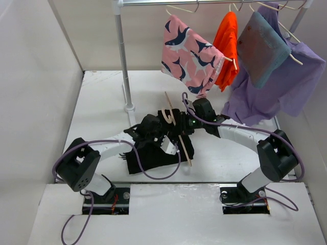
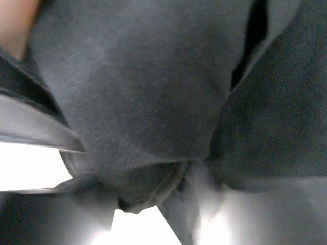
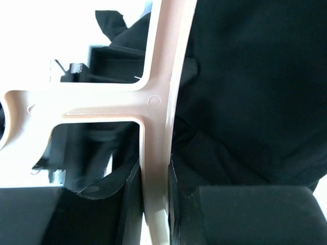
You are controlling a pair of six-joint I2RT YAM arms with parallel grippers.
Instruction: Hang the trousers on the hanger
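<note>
The black trousers (image 1: 148, 158) lie bunched on the white table near its front, and part of them rises to my left gripper (image 1: 153, 130). In the left wrist view dark cloth (image 2: 143, 102) fills the frame and gathers between blurred grey fingers (image 2: 204, 204), as the gripper closes on it. My right gripper (image 1: 176, 125) is shut on the pale beige hanger (image 1: 185, 148), which slants over the trousers. In the right wrist view the hanger's bar (image 3: 158, 102) is clamped between my black fingers (image 3: 225, 214), with the trousers (image 3: 245, 76) right beside it.
A clothes rack pole (image 1: 122, 61) stands at the back left of the table. Hanging from the rail are a pink patterned garment (image 1: 186, 53), an orange one (image 1: 227, 48) and a purple one (image 1: 286, 81). White walls close in the left and the back.
</note>
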